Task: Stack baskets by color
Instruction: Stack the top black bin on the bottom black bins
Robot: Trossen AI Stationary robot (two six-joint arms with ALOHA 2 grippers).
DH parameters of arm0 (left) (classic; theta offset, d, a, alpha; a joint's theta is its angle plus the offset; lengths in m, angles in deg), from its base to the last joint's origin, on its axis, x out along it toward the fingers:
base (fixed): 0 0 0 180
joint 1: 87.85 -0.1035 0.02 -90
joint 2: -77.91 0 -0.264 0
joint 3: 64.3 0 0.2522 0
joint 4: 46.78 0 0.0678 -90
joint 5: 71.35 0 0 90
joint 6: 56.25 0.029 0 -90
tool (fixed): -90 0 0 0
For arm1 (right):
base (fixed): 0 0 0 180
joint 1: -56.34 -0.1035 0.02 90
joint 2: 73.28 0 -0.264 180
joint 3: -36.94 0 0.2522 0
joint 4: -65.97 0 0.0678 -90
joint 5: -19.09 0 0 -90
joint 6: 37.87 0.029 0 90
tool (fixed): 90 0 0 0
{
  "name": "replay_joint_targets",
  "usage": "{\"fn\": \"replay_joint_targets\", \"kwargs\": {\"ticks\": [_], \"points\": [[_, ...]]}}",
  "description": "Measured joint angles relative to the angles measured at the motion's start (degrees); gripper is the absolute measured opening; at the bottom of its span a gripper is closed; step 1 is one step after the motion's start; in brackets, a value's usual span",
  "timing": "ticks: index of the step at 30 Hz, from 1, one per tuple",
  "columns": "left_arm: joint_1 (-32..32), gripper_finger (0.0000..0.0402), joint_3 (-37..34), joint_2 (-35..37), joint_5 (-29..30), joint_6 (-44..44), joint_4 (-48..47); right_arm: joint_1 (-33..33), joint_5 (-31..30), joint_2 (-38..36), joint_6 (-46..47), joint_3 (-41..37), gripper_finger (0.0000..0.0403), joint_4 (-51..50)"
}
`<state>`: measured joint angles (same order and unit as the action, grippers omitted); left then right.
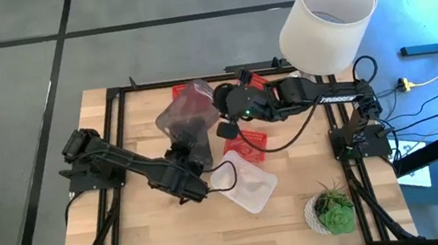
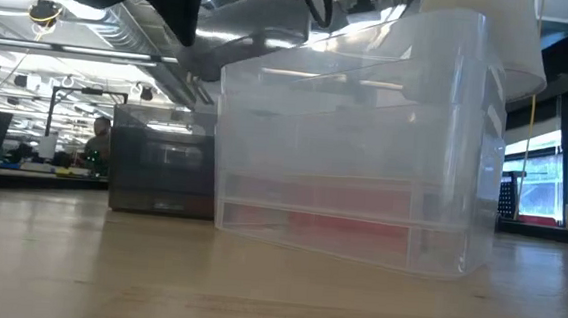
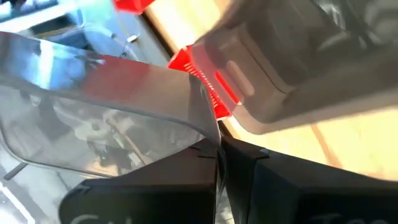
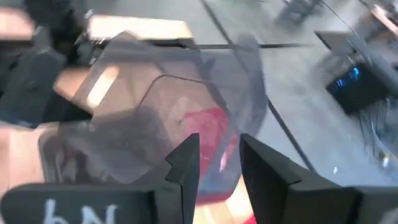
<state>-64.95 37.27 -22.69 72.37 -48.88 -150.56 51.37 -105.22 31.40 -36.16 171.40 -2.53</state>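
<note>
A clear basket [image 1: 249,185] stands on the table near the middle, close in front in the low view [image 2: 356,134]. My left gripper [image 1: 204,188] is shut on a smoky grey basket's rim. That basket [image 1: 187,110] hangs tilted above the table's far middle, held by my left gripper. A second grey basket [image 2: 163,166] rests on its bottom on the table behind the clear one. Red baskets lie on the table to the right of the grey ones [image 1: 249,140] and at the far edge [image 1: 258,79]. My left gripper pinches the lifted grey basket's thin wall at its rim [image 3: 210,134] between its two fingers, coming slanting down from the table's left. The clear basket's bottom stays on the table. My right gripper is part open near the lifted grey basket, coming from the table's right and slanting down. The basket is clear of the table and tilted, its opening turned toward the gripper.
A large white lampshade [image 1: 327,17] stands at the far right corner and a small green plant [image 1: 333,209] at the near right. Black frame rails [image 1: 115,146] run along the table's sides. Bare wood lies at the near left.
</note>
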Motion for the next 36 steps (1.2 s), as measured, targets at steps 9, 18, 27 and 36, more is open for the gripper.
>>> {"fn": "replay_joint_targets", "kwargs": {"ticks": [9,18,27,36], "points": [[0.1,0.0000,0.0,0.0,-5.6,27.8,0.0,0.0,6.7,0.0,-14.5,0.0,0.0113,-0.9],[-0.2,0.0000,1.4,0.1,-4.4,45.3,0.0,0.5,16.9,0.0,-18.4,0.0,0.0113,-7.7],[-0.4,0.0000,7.5,0.1,-3.8,45.4,0.0,1.3,16.0,1.6,-15.5,0.0,0.0113,-10.7],[-0.2,0.0000,10.3,0.2,-7.1,45.8,0.0,1.4,7.7,2.4,-17.8,0.0,0.0113,-9.7]]}}
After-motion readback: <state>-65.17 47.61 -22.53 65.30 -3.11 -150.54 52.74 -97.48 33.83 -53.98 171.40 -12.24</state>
